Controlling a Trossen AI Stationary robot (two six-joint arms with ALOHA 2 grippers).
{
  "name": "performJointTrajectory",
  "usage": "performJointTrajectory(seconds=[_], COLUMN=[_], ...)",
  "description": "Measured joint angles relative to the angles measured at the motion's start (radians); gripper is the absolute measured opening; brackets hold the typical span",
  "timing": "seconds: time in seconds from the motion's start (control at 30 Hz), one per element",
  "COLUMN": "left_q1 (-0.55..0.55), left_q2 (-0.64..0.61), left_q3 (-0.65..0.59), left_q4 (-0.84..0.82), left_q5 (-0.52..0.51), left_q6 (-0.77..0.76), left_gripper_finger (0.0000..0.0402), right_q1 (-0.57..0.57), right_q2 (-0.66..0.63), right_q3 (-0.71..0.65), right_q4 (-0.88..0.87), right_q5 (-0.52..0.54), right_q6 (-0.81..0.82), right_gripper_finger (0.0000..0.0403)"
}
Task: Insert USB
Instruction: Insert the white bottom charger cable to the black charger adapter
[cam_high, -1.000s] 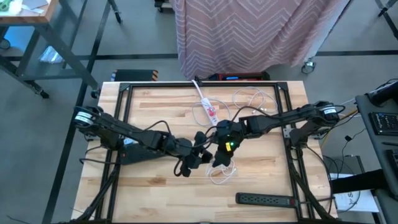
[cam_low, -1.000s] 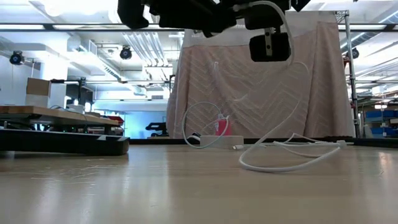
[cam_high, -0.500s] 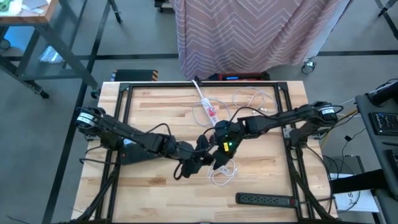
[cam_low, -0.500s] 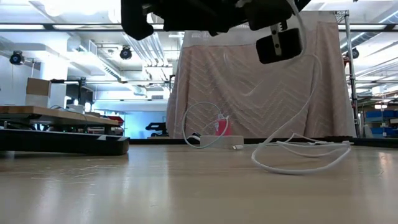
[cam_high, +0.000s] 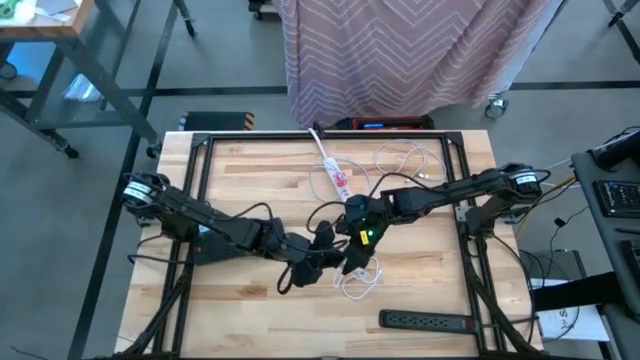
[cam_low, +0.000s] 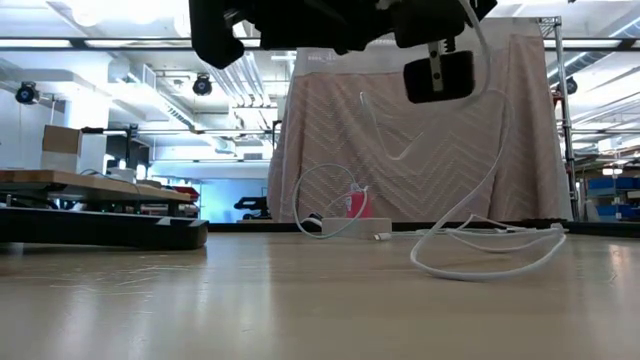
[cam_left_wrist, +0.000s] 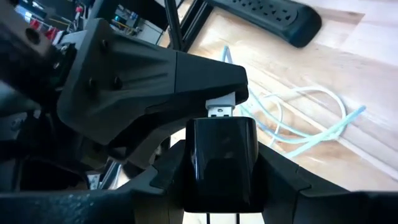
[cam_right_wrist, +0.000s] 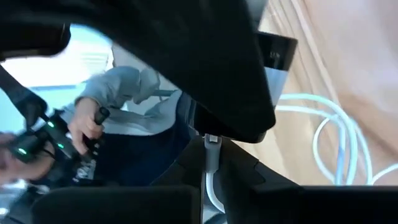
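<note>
My left gripper (cam_high: 322, 250) and right gripper (cam_high: 350, 248) meet tip to tip above the table's middle. The left is shut on a black charger block (cam_left_wrist: 221, 149). The right is shut on the white USB plug (cam_left_wrist: 219, 102) of a white cable (cam_low: 485, 190). The plug's metal tip (cam_left_wrist: 221, 112) is at the block's end face, with bare metal still showing. The cable hangs down, and its slack loops (cam_high: 360, 280) lie on the table. My left gripper pinches the charger block by its two side faces (cam_left_wrist: 193, 168), one finger (cam_left_wrist: 165, 177) on each side. The block is lifted clear, its prongs (cam_left_wrist: 221, 218) pointing back at the wrist. My right gripper pinches the white plug body (cam_right_wrist: 211, 146) between its fingers (cam_right_wrist: 242, 168), coming from the table's right, roughly level. The cable runs back between the fingers and hangs slack below.
A black power strip (cam_high: 425, 322) lies near the table's near right edge. A white power strip (cam_high: 330, 165) with a red tag and more white cable (cam_high: 405, 160) lie toward the far edge. A person holding a controller (cam_right_wrist: 93, 124) shows beyond the table.
Both grippers stayed together above the table's middle. The charger block shifted slightly toward the table's right, then back. The hanging cable swung, and its slack loop on the table slid toward the right.
</note>
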Motion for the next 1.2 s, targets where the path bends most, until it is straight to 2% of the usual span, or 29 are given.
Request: performJointTrajectory(seconds=[0.1, 0.2, 0.47, 0.57, 0.97, 1.2], left_q1=[0.001, -0.003, -0.005, -0.012, -0.017, -0.02], left_q2=[0.0, -0.002, -0.002, -0.002, -0.001, -0.002], left_q3=[-0.001, -0.001, -0.004, -0.005, -0.007, -0.007], left_q4=[0.004, 0.008, 0.007, 0.012, 0.015, 0.01], left_q5=[0.048, 0.053, 0.04, 0.041, 0.086, 0.042], left_q6=[-0.003, 0.0, 0.029, 0.06, 0.082, 0.07], left_gripper_finger=[0.013, 0.013, 0.013, 0.013, 0.013, 0.013], right_q1=[0.001, 0.002, 0.008, 0.017, 0.029, 0.039], right_q2=[0.002, 0.002, 0.001, 0.001, 0.0, -0.003], right_q3=[0.006, 0.014, 0.017, 0.017, 0.022, 0.025], right_q4=[-0.005, -0.005, -0.016, -0.007, 0.031, 0.029], right_q5=[0.001, 0.002, -0.005, 0.0, 0.017, 0.034], right_q6=[-0.087, -0.112, 0.044, 0.028, -0.087, -0.06], right_gripper_finger=[0.0014, 0.0014, 0.0014, 0.0016, 0.0094, 0.0099])
